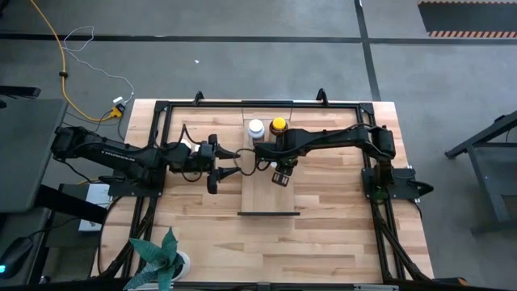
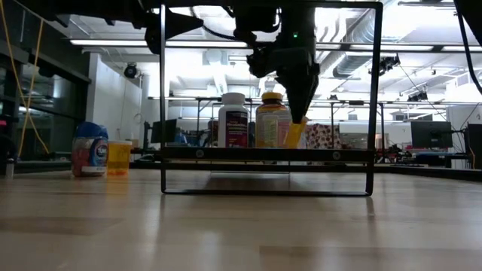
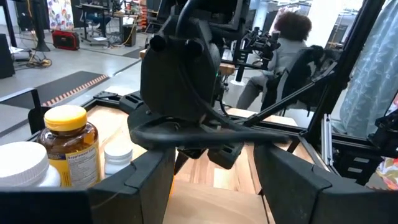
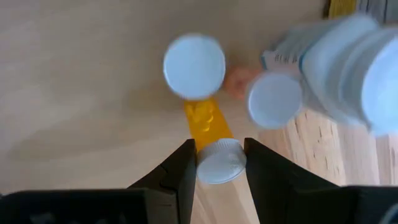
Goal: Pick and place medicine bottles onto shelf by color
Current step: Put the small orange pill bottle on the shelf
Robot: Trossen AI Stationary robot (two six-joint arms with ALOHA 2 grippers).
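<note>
The light wood shelf (image 1: 271, 198) lies in the middle of the table. A white bottle (image 1: 256, 128) and an amber bottle with a yellow cap (image 1: 279, 124) stand at its far end. Two small white-capped bottles (image 4: 194, 65) (image 4: 273, 99) stand below my right gripper. My right gripper (image 1: 281, 176) is over the shelf, shut on a tiny orange bottle (image 2: 295, 134). My left gripper (image 1: 220, 166) is open and empty just left of the shelf. In the low view, a blue-capped bottle (image 2: 90, 149) and a small orange bottle (image 2: 119, 156) stand on the table at the left. My right gripper pinches the tiny orange bottle by its white cap (image 4: 217, 163) between its two fingers, coming from above and pointing down. The orange body (image 4: 204, 121) hangs tilted below the fingers, its lower end close over the shelf; whether it touches the shelf I cannot tell.
A black frame (image 1: 161, 109) runs round the table's far side and both sides. A green plant (image 1: 161, 259) stands at the near left corner. A person (image 3: 292, 43) sits in the room beyond the table.
</note>
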